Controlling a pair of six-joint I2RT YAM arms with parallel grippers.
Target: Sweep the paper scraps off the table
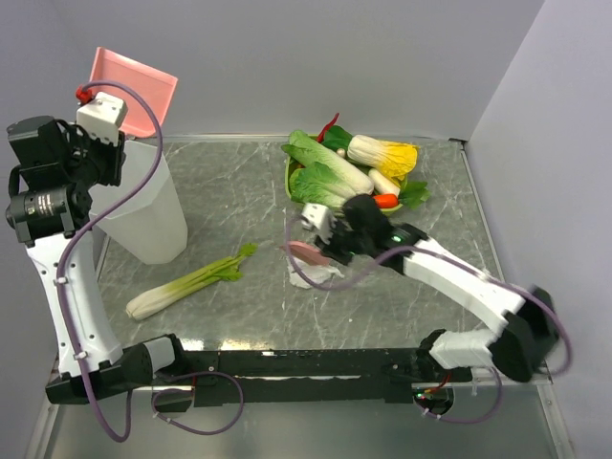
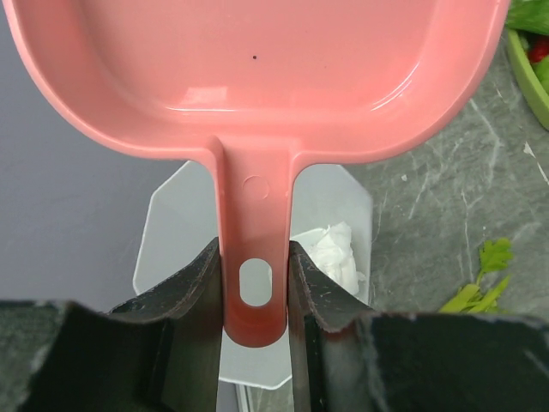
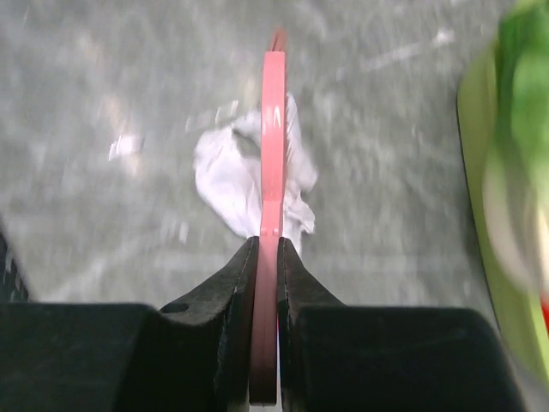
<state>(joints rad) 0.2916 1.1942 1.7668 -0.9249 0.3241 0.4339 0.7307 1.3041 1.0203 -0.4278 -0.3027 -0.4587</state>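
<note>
My left gripper (image 2: 255,275) is shut on the handle of a pink dustpan (image 2: 257,69), held high at the back left (image 1: 134,91) above a white bin (image 1: 143,215). Crumpled white paper (image 2: 336,253) lies inside the bin. Mid-table, my right gripper (image 3: 267,245) is shut on a thin pink sweeping tool (image 3: 273,129), seen edge-on. The tool reaches over a crumpled white paper scrap (image 3: 225,176) lying on the grey-green marble table (image 1: 239,182). From above, that scrap (image 1: 311,275) sits just below the right gripper (image 1: 320,251). The right wrist view is blurred.
A pale-based bunch of green celery (image 1: 186,284) lies on the table left of the scrap. A green bowl (image 1: 289,177) piled with toy vegetables stands at the back, close behind the right gripper; its rim (image 3: 480,172) shows at the right of the right wrist view.
</note>
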